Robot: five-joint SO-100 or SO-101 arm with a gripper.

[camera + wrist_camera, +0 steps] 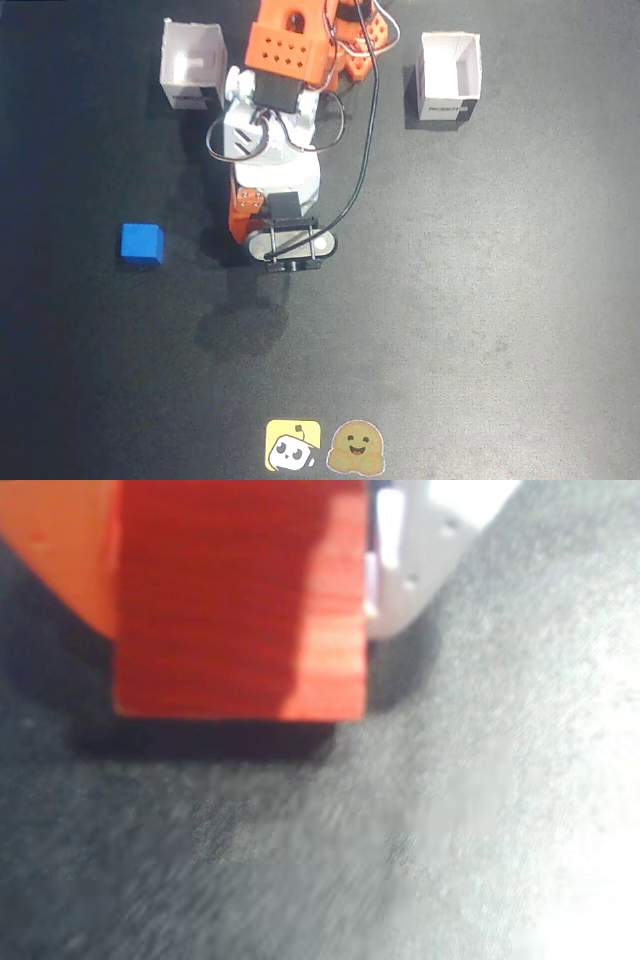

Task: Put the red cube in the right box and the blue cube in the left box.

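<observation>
The red cube (pixel 240 600) fills the top of the wrist view, close to the dark mat with its shadow right under it. My gripper (pixel 235 580) is shut on it, the orange finger (pixel 55 540) on its left face and the white finger (pixel 415 560) on its right. In the fixed view the arm (pixel 285 180) reaches down the middle and its wrist hides the red cube. The blue cube (pixel 142 243) lies on the mat left of the wrist, apart from it. One white box (pixel 192 65) stands at the top left, another white box (pixel 448 75) at the top right.
The orange arm base (pixel 330 40) sits between the two boxes at the top edge, with a black cable (pixel 370 140) looping down to the wrist. Two small stickers (pixel 325 447) lie near the bottom edge of the black mat (pixel 500 300).
</observation>
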